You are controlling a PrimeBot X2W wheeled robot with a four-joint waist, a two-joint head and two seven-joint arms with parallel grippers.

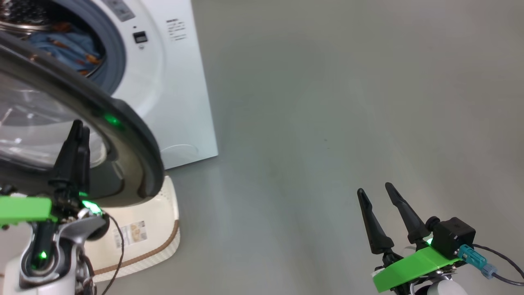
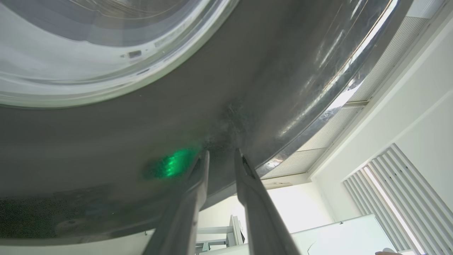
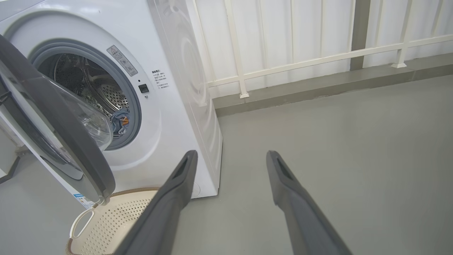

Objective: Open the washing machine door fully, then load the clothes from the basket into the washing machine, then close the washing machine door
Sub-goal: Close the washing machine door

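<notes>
A: Floor [image 1: 348,102]?
B: Smooth grey, matte, with a soft sheen.
A: Far edge?
B: White railing [image 3: 240,71] backed by pale upright panels, footed on a raised grey kerb [image 3: 318,86].
A: Looking up?
B: White surfaces, ribbed vent grille [image 2: 329,140], vertical blinds [image 2: 389,191] with bright light between slats.

Bare test-lab rm w/ washer [image 3: 170,124], grey floor [image 3: 354,141], white railing [image 3: 234,46].

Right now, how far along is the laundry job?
Done: clothes lie in the drum; the basket looks bare inside. In hand: left gripper against the outer face of the half-open washing machine door. Left: shutting it. Right gripper hangs open, apart.
</notes>
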